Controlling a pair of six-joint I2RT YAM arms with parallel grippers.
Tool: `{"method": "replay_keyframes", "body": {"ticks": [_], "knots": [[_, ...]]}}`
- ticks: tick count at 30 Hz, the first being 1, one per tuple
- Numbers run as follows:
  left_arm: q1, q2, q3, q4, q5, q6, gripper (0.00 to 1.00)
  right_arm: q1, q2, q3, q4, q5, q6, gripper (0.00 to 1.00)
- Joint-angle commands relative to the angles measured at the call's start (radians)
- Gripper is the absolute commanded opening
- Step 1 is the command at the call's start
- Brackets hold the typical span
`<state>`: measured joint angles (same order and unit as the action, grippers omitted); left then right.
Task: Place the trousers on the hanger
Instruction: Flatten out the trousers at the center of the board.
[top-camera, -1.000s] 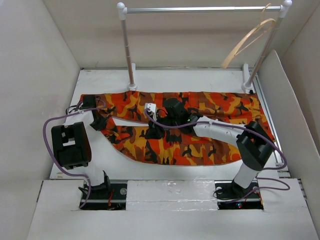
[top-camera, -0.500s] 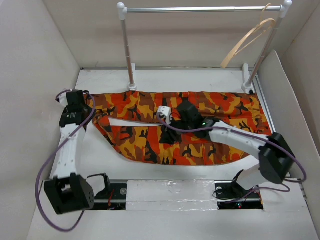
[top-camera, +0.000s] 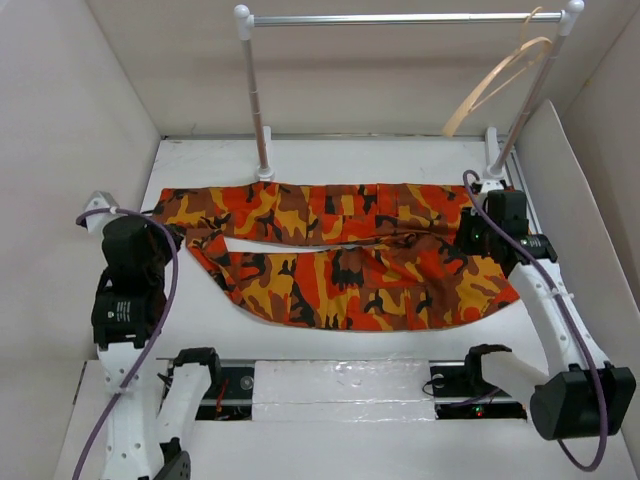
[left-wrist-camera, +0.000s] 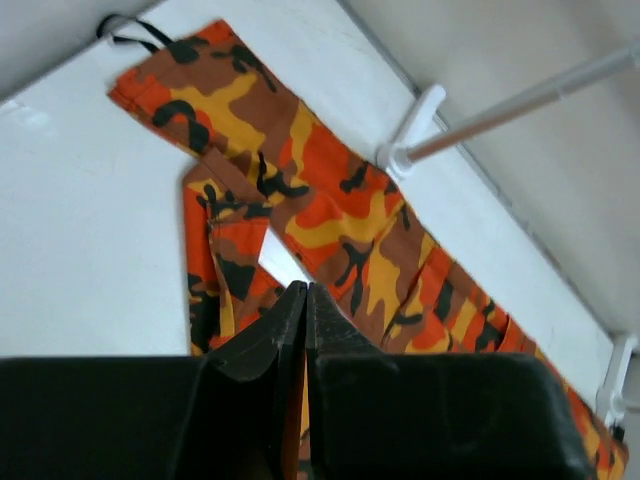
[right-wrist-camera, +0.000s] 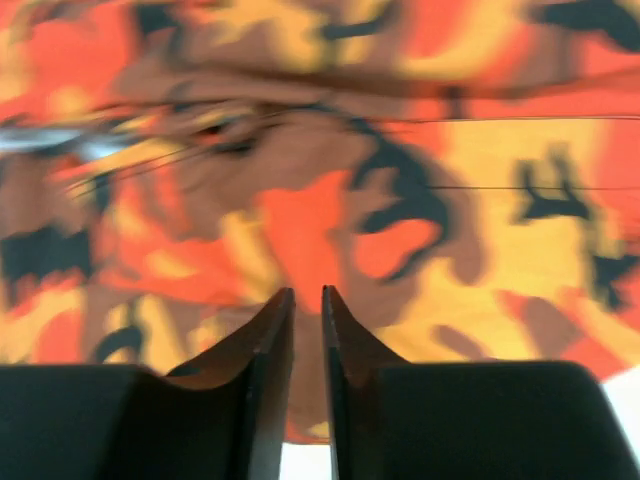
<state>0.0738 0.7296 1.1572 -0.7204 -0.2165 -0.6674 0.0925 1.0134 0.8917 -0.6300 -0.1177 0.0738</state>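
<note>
I note the trousers (top-camera: 340, 260) lying flat across mid-frame, legs splitting toward the left, the hanger (top-camera: 497, 75) hooked on the rail (top-camera: 400, 18) at upper right, left arm (top-camera: 125, 290) just beside the cloth's left end, right arm (top-camera: 545, 290) over its right end.

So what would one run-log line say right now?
trousers: spread on table; hanger: on rail; left gripper: shut, empty; right gripper: slightly open, over trousers

The trousers (top-camera: 340, 300) are showing orange, red, yellow and dark brown camouflage blotches. The hanger (top-camera: 465, 105) is looking pale tan. The counter (top-camera: 350, 160) is looking white.
</note>
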Motion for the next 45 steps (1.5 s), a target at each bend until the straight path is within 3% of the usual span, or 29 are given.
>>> {"method": "replay_keyframes", "body": {"ticks": [1,2,4,5,6,9,13,17,25,31,35,38,39,40,42,45], "knots": [[-0.035,0.007,-0.116,-0.007,0.04,0.055,0.0,-0.109,0.072,0.081,-0.143,0.069,-0.017,0.17],[-0.035,0.055,-0.23,0.034,0.107,0.069,0.0,-0.251,0.094,0.079,-0.081,0.014,-0.038,0.18],[-0.035,0.069,-0.261,0.058,0.129,0.04,0.01,-0.27,0.111,0.087,-0.076,0.016,-0.045,0.19],[-0.035,0.094,-0.315,0.122,0.176,0.022,0.07,-0.295,0.123,0.092,-0.067,0.023,-0.046,0.21],[-0.022,0.105,-0.342,0.168,0.198,0.012,0.19,-0.353,0.142,0.086,-0.056,0.027,-0.045,0.27],[0.03,0.169,-0.389,0.268,0.261,-0.023,0.33,-0.462,0.194,0.058,-0.031,0.012,-0.026,0.34],[0.03,0.275,-0.381,0.314,0.272,-0.044,0.34,-0.641,0.24,0.035,0.016,0.004,0.009,0.43],[0.03,0.309,-0.412,0.378,0.307,-0.08,0.34,-0.724,0.31,0.039,0.067,0.067,0.029,0.46],[0.03,0.263,-0.418,0.363,0.256,-0.081,0.33,-0.876,0.553,0.075,0.128,-0.077,0.029,0.52],[0.03,0.289,-0.412,0.335,0.171,-0.064,0.33,-0.916,0.533,-0.006,0.139,-0.001,0.061,0.49],[0.03,0.361,-0.372,0.306,0.112,-0.061,0.33,-0.929,0.545,-0.069,0.203,-0.04,0.08,0.49],[0.041,0.402,-0.364,0.303,0.071,-0.052,0.35,-0.929,0.568,-0.059,0.202,-0.051,0.073,0.42],[0.061,0.41,-0.364,0.303,0.083,-0.044,0.35,-0.929,0.567,-0.053,0.199,-0.057,0.063,0.29],[0.089,0.428,-0.367,0.308,0.109,-0.034,0.35,-0.929,0.554,-0.042,0.196,-0.06,0.061,0.24],[0.173,0.451,-0.378,0.332,0.192,0.002,0.35,-0.929,0.548,-0.04,0.202,-0.08,0.066,0.21],[0.205,0.511,-0.366,0.361,0.262,0.044,0.34,-0.929,0.557,-0.053,0.226,-0.125,0.084,0.19]]}}
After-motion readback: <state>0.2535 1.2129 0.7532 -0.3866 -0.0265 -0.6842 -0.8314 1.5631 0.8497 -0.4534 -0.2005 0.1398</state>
